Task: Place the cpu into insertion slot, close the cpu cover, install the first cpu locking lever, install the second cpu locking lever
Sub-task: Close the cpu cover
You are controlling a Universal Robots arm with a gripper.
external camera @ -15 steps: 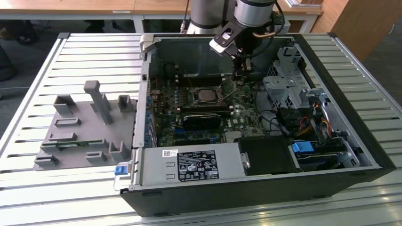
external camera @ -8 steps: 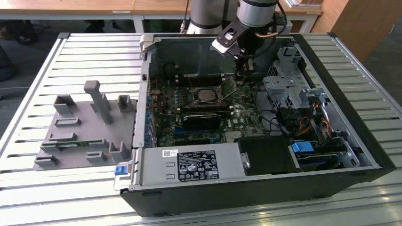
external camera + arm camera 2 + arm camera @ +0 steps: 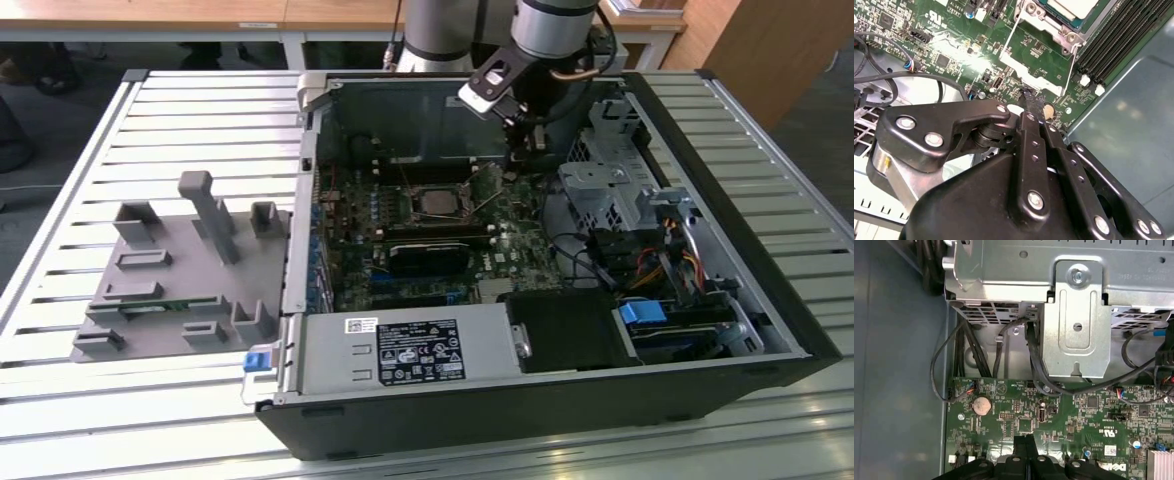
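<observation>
**Opened desktop on the bench:** A black computer case (image 3: 534,420) is lying on its side, its panel off, on a slatted metal table (image 3: 134,420).

A grey plastic fixture (image 3: 174,270) with upright posts is sitting on the slats just beside the case, on the exterior view's left. Inside, a labelled power supply (image 3: 400,350) is occupying the near edge with a blue tab (image 3: 260,362) sticking out at its corner. A green motherboard (image 3: 527,250) is carrying a long black finned block (image 3: 427,255). In the first wrist view, black cables (image 3: 939,370) are looping from a silvery drive cage (image 3: 1074,320) down to the board, where a coin cell battery (image 3: 981,405) is sitting. Black memory slots (image 3: 1114,40) are running along the board's edge in the second wrist view.
</observation>
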